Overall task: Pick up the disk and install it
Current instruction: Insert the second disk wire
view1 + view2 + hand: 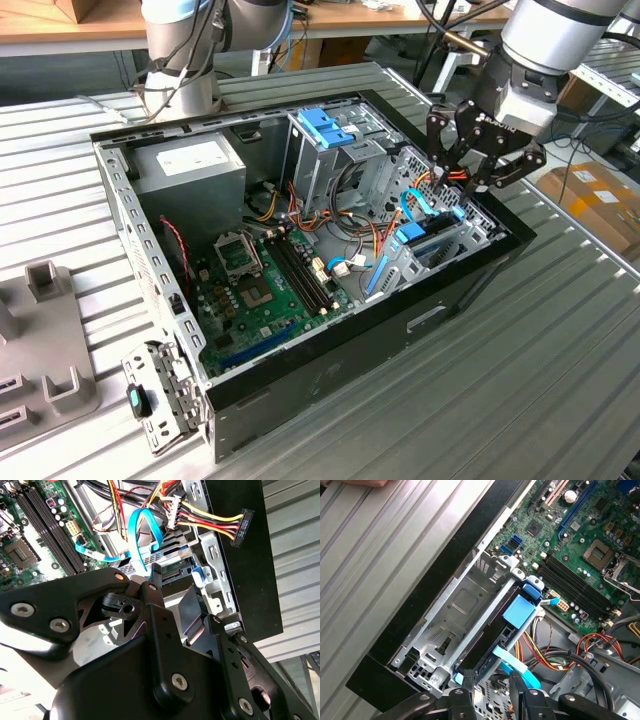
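Note:
The disk [484, 641] stands on edge inside the metal drive bay [455, 605] at the front corner of the open computer case [130, 215]. Its dark body shows between blue side rails, with a blue tab [520, 611] at one end. In the exterior view the disk [438, 243] sits low in the case's right end. My gripper [466, 178] hovers just above that bay, open, with nothing between its black fingers [520, 692]. In the second wrist view the gripper [184, 599] hangs over the bay, apart from the disk.
A blue latch [325, 125] tops a grey cage mid-case. A grey box with a white sticker [195, 165] fills the back corner. The green motherboard [260, 285] and loose cables [370, 235] lie beside the bay. Grey fixtures [45, 330] sit at the exterior view's left.

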Action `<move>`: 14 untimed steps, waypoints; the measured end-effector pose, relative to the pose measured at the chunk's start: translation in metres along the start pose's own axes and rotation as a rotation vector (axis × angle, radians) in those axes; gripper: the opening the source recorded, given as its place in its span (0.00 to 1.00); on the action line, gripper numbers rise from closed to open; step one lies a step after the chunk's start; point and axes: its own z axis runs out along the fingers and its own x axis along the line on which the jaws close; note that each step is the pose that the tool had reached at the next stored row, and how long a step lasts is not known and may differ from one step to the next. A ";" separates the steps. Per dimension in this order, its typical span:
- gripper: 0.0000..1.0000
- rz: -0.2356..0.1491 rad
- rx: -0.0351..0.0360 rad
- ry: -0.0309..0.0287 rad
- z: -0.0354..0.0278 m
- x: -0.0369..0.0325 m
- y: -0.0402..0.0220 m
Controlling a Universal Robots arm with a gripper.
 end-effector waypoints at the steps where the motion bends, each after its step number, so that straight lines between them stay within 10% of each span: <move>1: 0.42 -0.001 0.0000 0.0000 0.0000 -0.0001 -0.0009; 14: 0.42 -0.022 -0.0001 -0.0003 0.0003 0.0050 -0.0198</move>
